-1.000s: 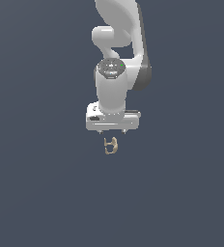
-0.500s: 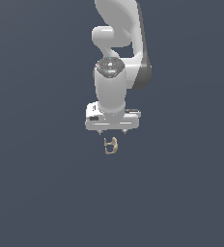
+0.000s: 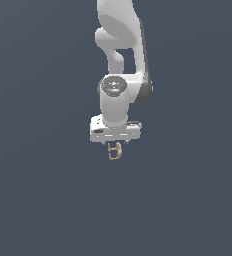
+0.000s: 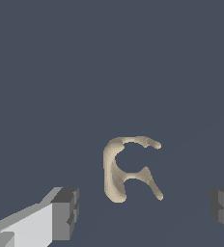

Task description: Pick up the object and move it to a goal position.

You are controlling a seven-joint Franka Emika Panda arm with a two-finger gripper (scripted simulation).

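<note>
Fingers [image 4: 65, 212]: the two dark pads are standing wide apart in the wrist view, one at each side of the frame, with the object [image 4: 128, 169] lying mostly ahead of the gap between them. Neither pad is touching it; open space is showing on both sides. The gripper [image 4: 145, 207] is therefore holding nothing at this moment.

Object: the tan looped piece is sitting on the plain dark surface, below and a little ahead of the gripper [image 3: 115, 145]. In the exterior view the object [image 3: 115, 151] is showing just below the white hand, not overlapped by it, though how high the fingertips are standing above the surface cannot be judged.

Arm: it is hanging from the top of the exterior view, wrist pointing straight down.

Progress, as a judgement: the approach is looking still under way, the hand yet to come down and the object lying mostly ahead of the pads. The grasp itself is not yet made. Finishing the approach, closing on the piece, lifting it and carrying it to the goal are all remaining. No goal marker is showing in either view.
</note>
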